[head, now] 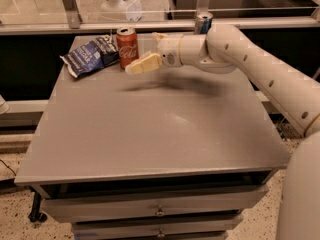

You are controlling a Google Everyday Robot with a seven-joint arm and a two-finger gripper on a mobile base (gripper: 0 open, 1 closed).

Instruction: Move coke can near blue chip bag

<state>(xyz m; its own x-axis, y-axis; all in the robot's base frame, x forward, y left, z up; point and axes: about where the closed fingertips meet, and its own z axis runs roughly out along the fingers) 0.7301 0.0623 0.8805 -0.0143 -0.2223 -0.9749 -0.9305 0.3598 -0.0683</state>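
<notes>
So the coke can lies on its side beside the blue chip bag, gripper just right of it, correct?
No. The camera view shows the coke can standing upright beside the blue chip bag, gripper just right of it.

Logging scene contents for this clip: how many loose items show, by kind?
Cans: 2 (coke can, blue-and-silver can)
Snack bags: 1 (blue chip bag)
Total: 3
The gripper hovers open beside the coke can.

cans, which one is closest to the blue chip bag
The red coke can, standing right beside the chip bag. The blue-and-silver can stands farther back, behind the arm; the hand is next to the red one.
</notes>
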